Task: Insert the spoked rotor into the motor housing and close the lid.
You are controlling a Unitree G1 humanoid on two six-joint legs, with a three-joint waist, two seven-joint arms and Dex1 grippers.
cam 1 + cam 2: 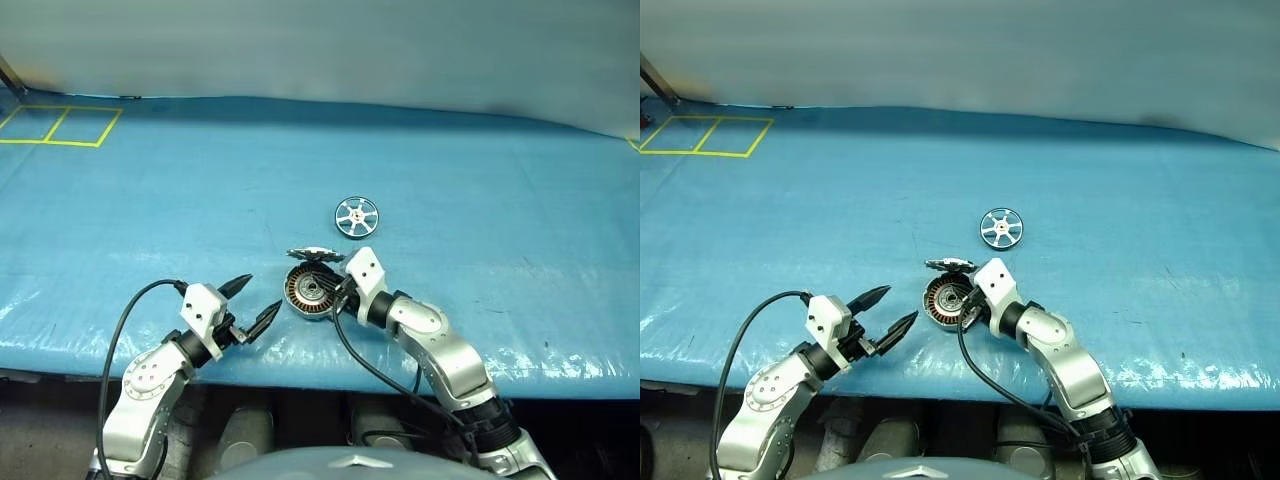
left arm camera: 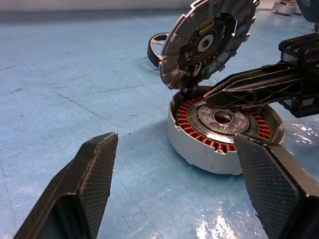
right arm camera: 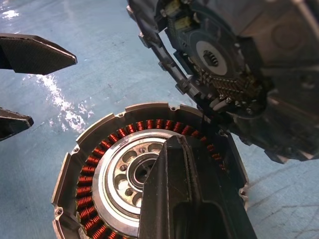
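Observation:
The motor housing (image 1: 311, 290), a round silver cup with copper windings, sits near the table's front edge. Its lid (image 1: 315, 255) stands raised on the hinge at the far side, inner face showing. Farther back and slightly right, the spoked rotor (image 1: 357, 216) lies flat on the blue sheet. My right gripper (image 3: 172, 144) is shut. It reaches across the housing's open top from the right, its tip near the hinge under the lid. My left gripper (image 1: 250, 305) is open and empty, level, just left of the housing (image 2: 219, 129) and pointing at it.
A blue plastic sheet (image 1: 480, 200) covers the table. Yellow tape squares (image 1: 60, 125) mark its far left corner. The front edge (image 1: 300, 375) runs beneath both arms. A black cable (image 1: 120, 330) loops from the left wrist.

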